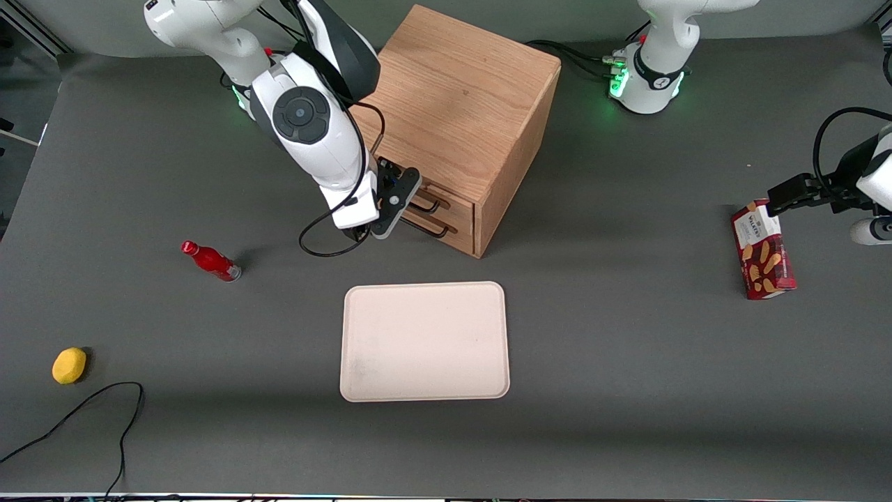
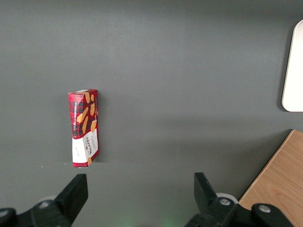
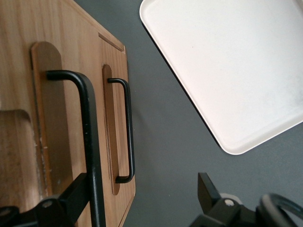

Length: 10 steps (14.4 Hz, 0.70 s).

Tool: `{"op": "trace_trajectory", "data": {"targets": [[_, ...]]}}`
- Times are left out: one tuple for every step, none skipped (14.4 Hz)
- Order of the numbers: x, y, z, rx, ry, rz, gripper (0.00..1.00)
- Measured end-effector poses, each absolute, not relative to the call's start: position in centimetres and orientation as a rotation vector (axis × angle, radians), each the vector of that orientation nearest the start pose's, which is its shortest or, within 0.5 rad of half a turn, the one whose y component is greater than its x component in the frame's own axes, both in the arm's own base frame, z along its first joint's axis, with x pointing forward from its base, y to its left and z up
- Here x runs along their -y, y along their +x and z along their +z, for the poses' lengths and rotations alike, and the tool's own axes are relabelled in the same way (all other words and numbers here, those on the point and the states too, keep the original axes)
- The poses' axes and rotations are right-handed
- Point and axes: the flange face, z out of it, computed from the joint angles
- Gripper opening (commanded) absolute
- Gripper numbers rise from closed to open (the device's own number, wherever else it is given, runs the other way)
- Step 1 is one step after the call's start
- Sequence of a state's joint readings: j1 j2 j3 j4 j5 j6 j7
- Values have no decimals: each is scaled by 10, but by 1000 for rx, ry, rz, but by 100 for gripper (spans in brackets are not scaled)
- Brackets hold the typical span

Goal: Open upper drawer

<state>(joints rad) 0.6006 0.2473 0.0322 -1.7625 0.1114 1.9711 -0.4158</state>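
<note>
Clearly the gripper (image 3: 142,201) hangs wide open at the upper drawer's (image 3: 49,142) handle (image 3: 90,142); closing off-centre, its fingers (image 3: 71,196) could slip or hook the lower drawer (image 3: 111,142).

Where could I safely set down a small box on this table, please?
Free: the tray, or bare table between it and the biscuit box. Crowded: in front of the upper drawer, where the gripper is open at its handle.
</note>
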Motion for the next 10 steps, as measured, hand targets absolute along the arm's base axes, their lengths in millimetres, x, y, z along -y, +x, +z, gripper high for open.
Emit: {"op": "trace_trajectory", "data": {"targets": [[-374,500,419,1457,-2663,71,100],[-374,501,417,1456,-2664,66,100],[-375,502,415,1455,-2664,60,100],[-375,503,413,1454,-2665,56,100],[-376,504,410,1453,-2665,55,100],[-376,505,407,1452,-2666,51,100],[-376,505,405,1450,-2667,51,100],[-376,505,402,1450,-2668,55,100],[-375,505,401,1450,-2668,58,100],[-375,505,401,1449,-2669,59,100]]}}
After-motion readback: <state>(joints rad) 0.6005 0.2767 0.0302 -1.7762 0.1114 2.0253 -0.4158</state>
